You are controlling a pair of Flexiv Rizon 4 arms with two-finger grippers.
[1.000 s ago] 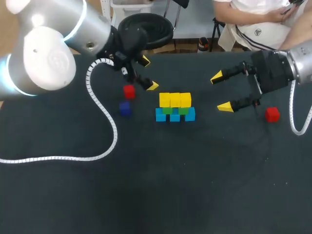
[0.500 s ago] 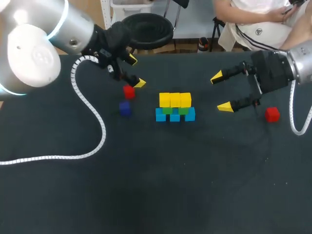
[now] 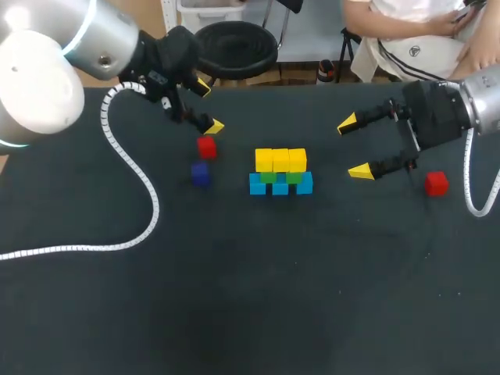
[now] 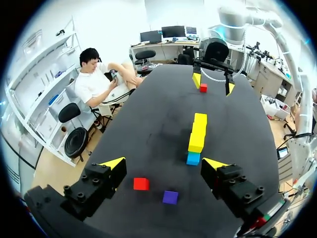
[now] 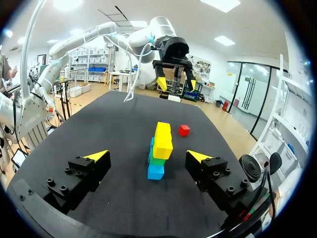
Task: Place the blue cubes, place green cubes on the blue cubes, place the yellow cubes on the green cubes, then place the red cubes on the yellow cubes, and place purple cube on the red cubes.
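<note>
Left claw (image 3: 208, 105) spread, empty, just behind a red cube (image 3: 206, 146), purple cube (image 3: 201, 174) near it, yellow cubes (image 3: 280, 159) on green cubes (image 3: 269, 177) on blue cubes (image 3: 280, 187) mid-desk (image 3: 273, 297), right claw (image 3: 354, 147) spread, empty, beside them, second red cube (image 3: 436, 183) under its wrist.

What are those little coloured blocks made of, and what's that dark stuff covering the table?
The yellow cubes, like the other blocks, look like painted wood or hard plastic: crisp edges and flat, even colour. I cannot tell which. The table seems covered in a dark matte cloth or mat, since it shows no reflections.
</note>
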